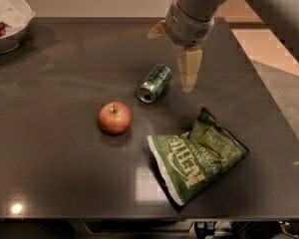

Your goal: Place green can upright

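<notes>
My pincer (188, 83) hangs tip-down over the counter (50, 173), its two pale fingers spread apart and holding nothing, just to the right of the green can (155, 83). The can lies on its side near the middle of the counter, one silver end facing the front edge and a little left, the other end pointing back and right toward me. The apple (115, 117) sits nearer the front and left of it, apart from it, and the chip bag (197, 153) lies to the front right, also apart. As I judge it, the job now is the grasp. I should keep the fingers spread, line them up across the can's round body and not along its length, and come down centred so it cannot roll away. I want a hold near one end, so that tipping it up sets the other end flat.
</notes>
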